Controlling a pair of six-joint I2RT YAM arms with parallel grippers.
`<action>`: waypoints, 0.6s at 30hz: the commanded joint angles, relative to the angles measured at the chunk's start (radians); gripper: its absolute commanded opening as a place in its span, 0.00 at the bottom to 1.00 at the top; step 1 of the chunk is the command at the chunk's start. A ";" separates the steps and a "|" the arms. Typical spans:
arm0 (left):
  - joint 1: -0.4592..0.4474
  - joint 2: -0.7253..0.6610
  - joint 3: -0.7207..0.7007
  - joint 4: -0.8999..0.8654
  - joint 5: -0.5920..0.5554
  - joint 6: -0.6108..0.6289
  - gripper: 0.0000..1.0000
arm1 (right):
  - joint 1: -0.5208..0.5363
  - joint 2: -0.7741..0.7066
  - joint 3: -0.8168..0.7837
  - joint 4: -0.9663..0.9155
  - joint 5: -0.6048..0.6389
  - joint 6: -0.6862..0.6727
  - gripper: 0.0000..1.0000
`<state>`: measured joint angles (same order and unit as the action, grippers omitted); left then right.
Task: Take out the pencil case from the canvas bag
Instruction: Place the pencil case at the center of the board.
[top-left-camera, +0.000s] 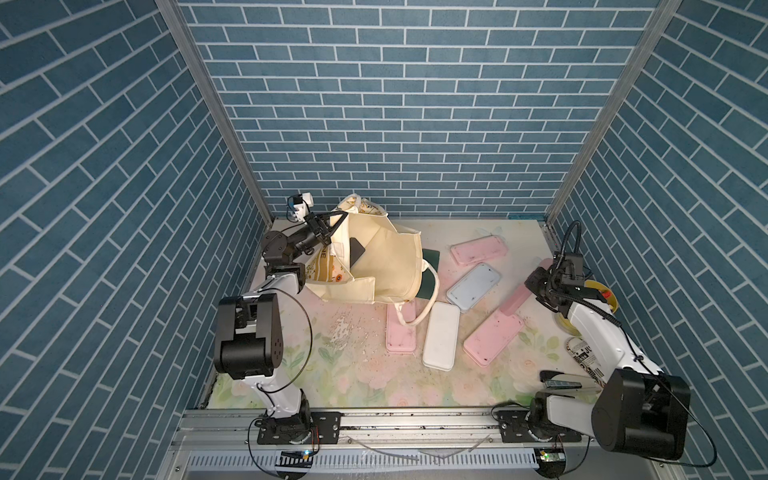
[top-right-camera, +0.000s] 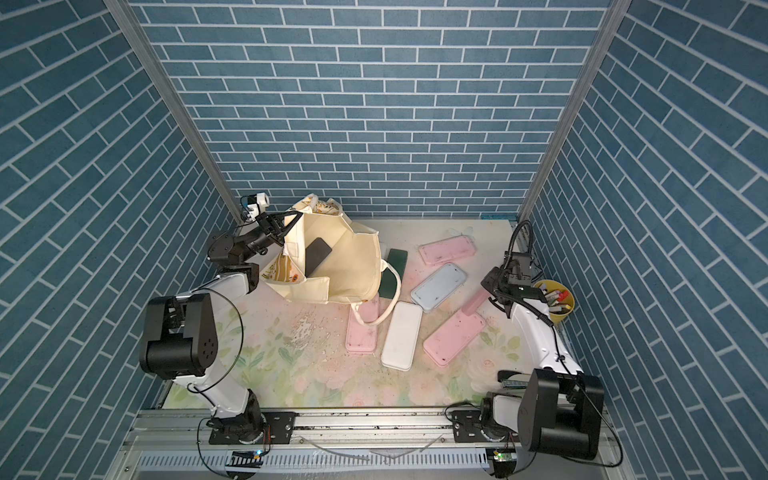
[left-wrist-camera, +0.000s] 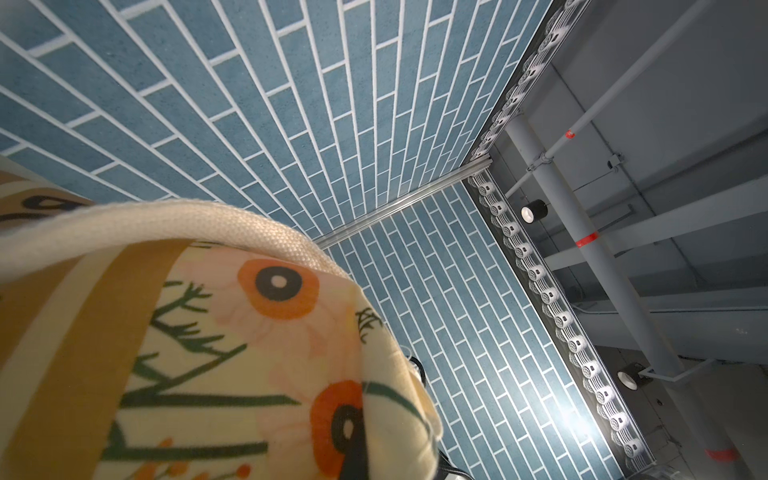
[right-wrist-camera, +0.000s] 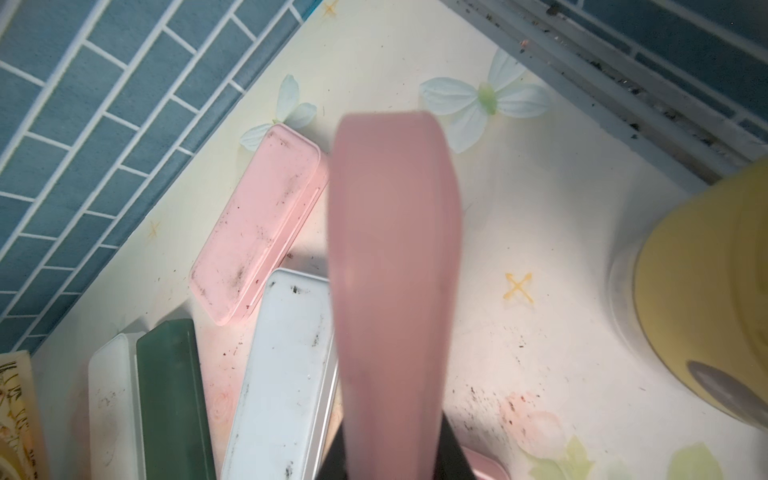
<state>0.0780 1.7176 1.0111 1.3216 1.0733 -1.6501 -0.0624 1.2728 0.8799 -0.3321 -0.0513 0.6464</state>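
floral tabletop (top-left-camera: 353, 386), blue brick-pattern walls (top-left-camera: 415, 104). left gripper (top-left-camera: 330, 226) clamped on rim of large cream canvas tote bag (top-left-camera: 386, 266) (dark flat case (top-left-camera: 356, 251) inside). right gripper (top-left-camera: 536, 283) grasps a long pink plastic pencil case (right-wrist-camera: 395, 249), well apart from the bag.

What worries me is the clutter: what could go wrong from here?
The right gripper holds a pink case close to the blue case and the yellow cup; it may strike either when set down. The left gripper pinches the rim of the canvas bag; if it slips, the bag may fold over the dark case inside.
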 joint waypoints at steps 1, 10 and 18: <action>0.000 -0.002 0.032 0.059 -0.015 0.004 0.00 | -0.010 0.033 0.056 -0.031 -0.085 -0.042 0.00; 0.000 -0.036 0.024 -0.080 0.004 0.115 0.00 | -0.033 0.086 0.089 -0.076 -0.104 -0.099 0.00; 0.001 -0.087 0.017 -0.230 0.006 0.227 0.00 | -0.043 0.130 0.111 -0.092 -0.157 -0.102 0.00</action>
<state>0.0780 1.6684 1.0111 1.1149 1.0710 -1.4799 -0.1005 1.3823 0.9440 -0.3847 -0.1818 0.5938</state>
